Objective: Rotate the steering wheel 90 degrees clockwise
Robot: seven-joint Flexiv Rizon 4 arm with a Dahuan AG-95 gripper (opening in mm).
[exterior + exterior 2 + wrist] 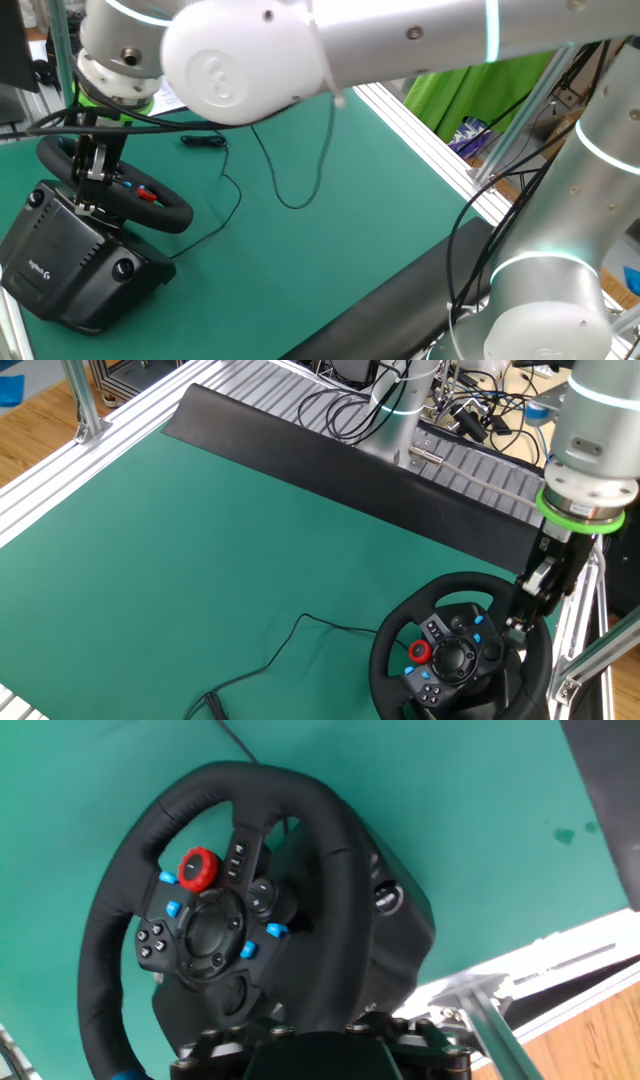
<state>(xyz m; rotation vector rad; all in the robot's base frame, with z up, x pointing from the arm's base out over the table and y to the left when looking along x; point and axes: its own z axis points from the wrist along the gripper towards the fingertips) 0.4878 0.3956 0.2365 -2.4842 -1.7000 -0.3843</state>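
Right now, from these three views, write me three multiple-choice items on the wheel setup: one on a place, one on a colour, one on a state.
1. Where is the gripper?
A. at the steering wheel rim
B. over the bare middle of the green mat
C. beside the black strip at the mat's far edge

2. What colour is the large round knob on the wheel's face?
A. yellow
B. red
C. white

3. How does the thin black cable lie?
A. coiled on top of the wheel
B. held up in the air by the fingers
C. loose on the mat, trailing away from the wheel

Key: 1 A, the fingers meet the rim in both fixed views. 2 B, it shows red in the hand view. 3 C, it runs flat across the green surface.
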